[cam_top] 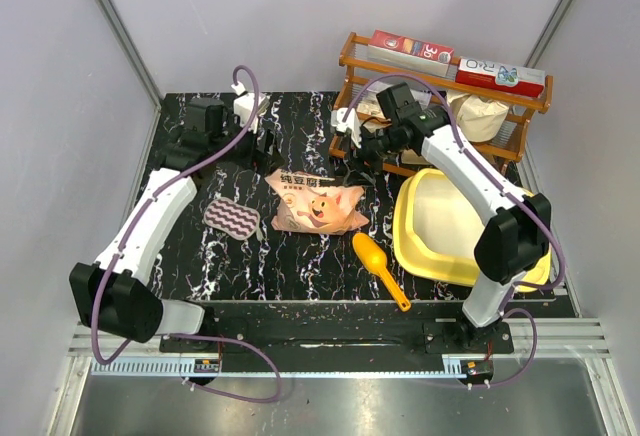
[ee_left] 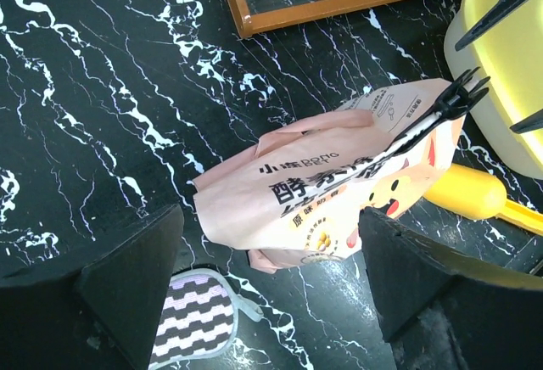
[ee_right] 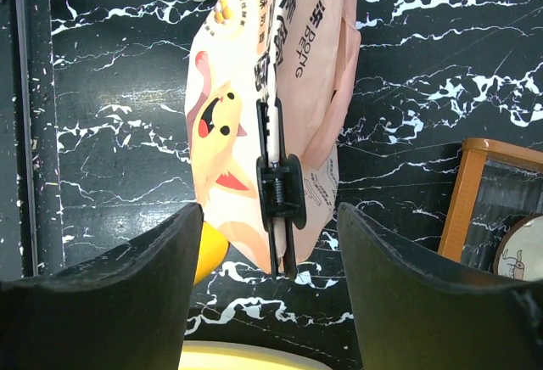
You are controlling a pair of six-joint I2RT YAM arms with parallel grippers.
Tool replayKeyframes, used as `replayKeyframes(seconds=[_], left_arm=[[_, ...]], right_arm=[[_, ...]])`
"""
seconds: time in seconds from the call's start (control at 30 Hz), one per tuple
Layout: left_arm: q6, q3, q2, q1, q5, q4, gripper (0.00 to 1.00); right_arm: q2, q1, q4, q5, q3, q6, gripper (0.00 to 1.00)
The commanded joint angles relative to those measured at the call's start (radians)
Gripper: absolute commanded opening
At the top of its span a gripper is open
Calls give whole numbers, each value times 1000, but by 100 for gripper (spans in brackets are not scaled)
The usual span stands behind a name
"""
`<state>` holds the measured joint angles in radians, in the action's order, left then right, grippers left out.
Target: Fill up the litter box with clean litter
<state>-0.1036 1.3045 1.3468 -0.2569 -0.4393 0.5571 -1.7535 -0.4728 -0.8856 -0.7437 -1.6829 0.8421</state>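
Top view with both wrist views. The litter bag (cam_top: 318, 203), peach-orange, lies flat near the middle of the bench (cam_top: 190, 256). Its long axis runs roughly left to right, a little askew. The end printed with the cartoon face points right, toward the litter box (cam_top: 425, 246). A long black clip (ee_right: 277, 185) runs along the bag, with its handle end also toward the box. The yellow box sits at the right side of the bench, in front of the wooden rack (cam_top: 350, 61), and the right arm covers part of it. A striped pad (cam_top: 233, 219) lies left of the bag. An orange scoop (cam_top: 378, 266) lies just beside the bag's near right corner, with its handle pointing near and right. The left end effector (ee_left: 271, 215) hangs beyond the bag with its fingers spread wide, holding nothing. The right end effector (ee_right: 270, 209) is closing, and its fingers frame the clip from above.
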Motion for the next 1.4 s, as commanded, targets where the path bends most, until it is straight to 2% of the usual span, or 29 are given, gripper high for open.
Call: replayKeyframes(seconds=[0.0, 0.13, 0.57, 0.8, 1.0, 1.07, 1.1, 1.17, 1.2, 1.37], left_arm=[[38, -27, -61, 2, 40, -51, 89], [51, -47, -75, 2, 54, -59, 89], [53, -88, -90, 4, 42, -65, 88], [56, -111, -104, 4, 30, -69, 88], [56, -132, -118, 4, 30, -71, 88], [54, -139, -121, 4, 25, -72, 88], [54, -140, -123, 4, 27, -72, 88], [54, -146, -123, 4, 24, -74, 88], [54, -148, -123, 4, 24, -75, 88], [51, -152, -120, 4, 21, -75, 88]], right_arm=[[-15, -21, 17, 7, -43, 17, 68], [-21, -26, 22, -11, -35, 6, 61], [-34, -35, 33, -25, -1, -29, 50], [-51, -35, 36, -25, -4, -34, 47], [-52, -36, 49, -23, -8, -47, 40], [-51, -36, 66, -14, -5, -79, 41], [-51, -36, 92, 1, -1, -90, 46], [-52, -36, 94, 3, -1, -87, 46], [-51, -36, 94, 3, -1, -86, 44], [-55, -35, 97, -3, -4, -78, 25]])
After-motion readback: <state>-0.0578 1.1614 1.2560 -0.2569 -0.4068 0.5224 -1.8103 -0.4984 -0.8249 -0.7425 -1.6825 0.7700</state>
